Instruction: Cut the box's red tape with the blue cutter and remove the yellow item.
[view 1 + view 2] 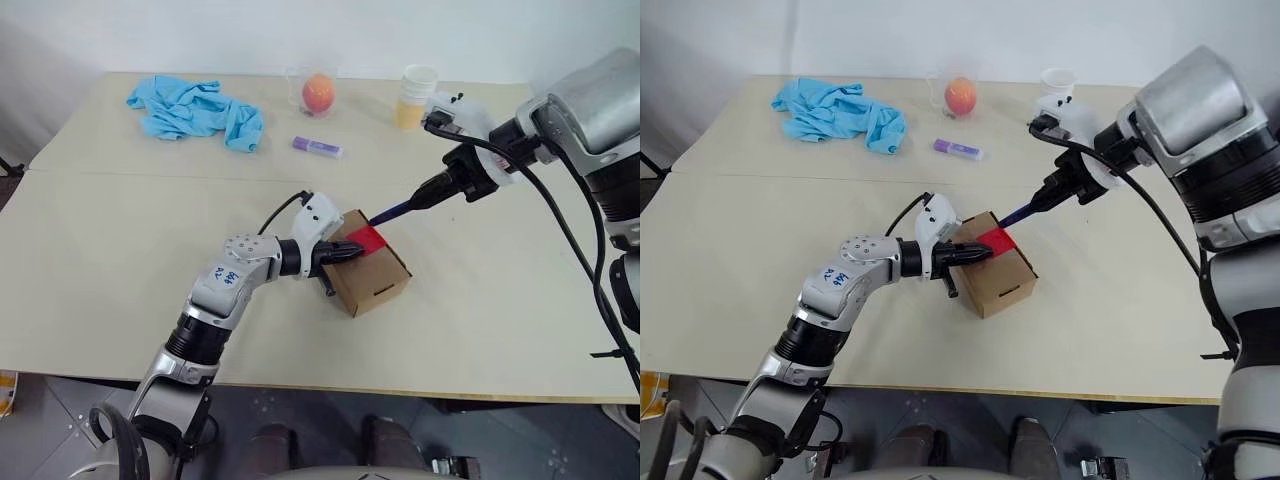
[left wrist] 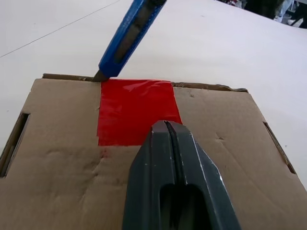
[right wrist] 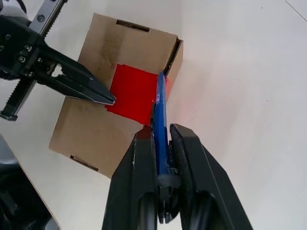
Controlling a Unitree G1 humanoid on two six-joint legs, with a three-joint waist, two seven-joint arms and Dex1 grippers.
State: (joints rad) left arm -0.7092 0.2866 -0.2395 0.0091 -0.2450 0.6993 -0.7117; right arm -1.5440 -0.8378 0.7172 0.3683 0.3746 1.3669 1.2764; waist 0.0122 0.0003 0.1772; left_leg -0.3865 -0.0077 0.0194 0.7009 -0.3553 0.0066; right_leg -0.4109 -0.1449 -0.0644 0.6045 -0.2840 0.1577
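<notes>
The box (image 1: 366, 262) sits mid-worktop. The right gripper (image 3: 162, 143) squeezes the blue cutter (image 1: 396, 212), whose tip meets the red tape (image 2: 134, 111) at its far edge. The cutter points toward 8 o'clock. The left gripper (image 2: 169, 128), pinched shut and empty, presses the box top.

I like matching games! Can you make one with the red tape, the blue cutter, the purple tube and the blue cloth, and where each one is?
Things:
1. red tape
2. blue cutter
3. purple tube
4. blue cloth

Places:
A. crumpled at the table's far left corner
B. stuck on top of the box
C. lying alone on the table, nearer than the orange ball
D. clamped in the right gripper, tip at the tape's edge

Pairs: 1-B, 2-D, 3-C, 4-A
</notes>
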